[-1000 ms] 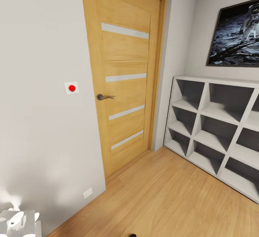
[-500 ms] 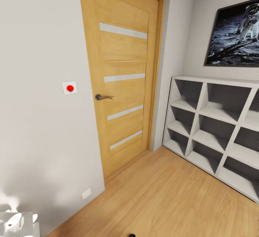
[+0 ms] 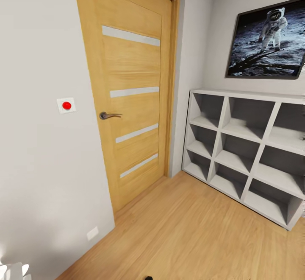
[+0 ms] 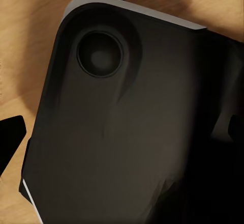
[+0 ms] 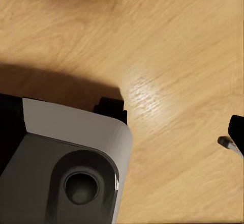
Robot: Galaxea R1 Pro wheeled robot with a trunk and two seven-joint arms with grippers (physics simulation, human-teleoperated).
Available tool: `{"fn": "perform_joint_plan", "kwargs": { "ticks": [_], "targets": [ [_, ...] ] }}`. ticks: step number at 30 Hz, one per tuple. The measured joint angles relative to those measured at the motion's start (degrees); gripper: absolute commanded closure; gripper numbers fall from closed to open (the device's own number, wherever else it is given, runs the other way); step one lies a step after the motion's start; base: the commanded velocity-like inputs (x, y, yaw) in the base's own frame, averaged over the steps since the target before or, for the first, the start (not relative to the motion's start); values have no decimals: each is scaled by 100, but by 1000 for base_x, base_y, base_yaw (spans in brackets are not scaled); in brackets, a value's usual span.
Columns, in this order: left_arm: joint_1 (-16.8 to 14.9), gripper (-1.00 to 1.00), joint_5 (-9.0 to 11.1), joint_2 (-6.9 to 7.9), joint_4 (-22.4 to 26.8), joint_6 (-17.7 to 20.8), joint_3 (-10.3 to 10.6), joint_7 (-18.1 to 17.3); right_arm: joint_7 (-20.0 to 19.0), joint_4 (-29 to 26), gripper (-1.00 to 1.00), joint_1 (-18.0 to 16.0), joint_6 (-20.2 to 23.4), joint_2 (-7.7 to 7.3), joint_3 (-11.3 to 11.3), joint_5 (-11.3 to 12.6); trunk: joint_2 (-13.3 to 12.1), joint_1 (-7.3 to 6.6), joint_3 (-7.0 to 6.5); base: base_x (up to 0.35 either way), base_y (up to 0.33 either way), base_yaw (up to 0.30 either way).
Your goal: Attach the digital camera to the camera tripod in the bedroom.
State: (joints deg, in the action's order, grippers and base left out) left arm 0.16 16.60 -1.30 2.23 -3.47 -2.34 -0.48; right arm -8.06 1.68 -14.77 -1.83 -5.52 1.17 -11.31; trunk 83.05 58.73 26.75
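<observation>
I am in the bedroom, facing a light wooden door [image 3: 127,93] in a pale grey wall, with wood plank floor [image 3: 190,237] below. The digital camera and the camera tripod are out of view. In the left wrist view, black fingertips sit at the picture's left and right edges, with my dark base shell [image 4: 132,122] between them. The right wrist view has a dark fingertip [image 5: 235,135] at its edge, next to a thin grey, dark-tipped object, above plank floor [image 5: 168,56] beside the base's grey corner [image 5: 76,152]. The left wrist view shows both fingers, wide apart.
Grey cubby shelves [image 3: 245,144] stand along the right wall under a framed astronaut picture [image 3: 264,40]. A red button plate [image 3: 66,105] is on the wall left of the door, whose handle [image 3: 108,115] points right. A white object [image 3: 12,270] pokes in at the lower left corner.
The head camera has turned right: door, button plate and shelves all sit further left in the picture, and more of the shelves and picture shows. Nothing in the room itself moved.
</observation>
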Motion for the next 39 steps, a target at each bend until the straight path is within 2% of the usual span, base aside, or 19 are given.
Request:
{"fn": "perform_joint_plan", "kwargs": {
  "ticks": [17,39],
  "targets": [
    [0,-100,0,1,0,3,0,0,-1,0,-100,0,0,0,0,0,0,-1,0,17,12,-186],
    [0,-100,-6,0,0,-4,1,7,-2,-1,-100,0,-6,0,1,1,0,-2,0,209,196,-182]
  ]
}}
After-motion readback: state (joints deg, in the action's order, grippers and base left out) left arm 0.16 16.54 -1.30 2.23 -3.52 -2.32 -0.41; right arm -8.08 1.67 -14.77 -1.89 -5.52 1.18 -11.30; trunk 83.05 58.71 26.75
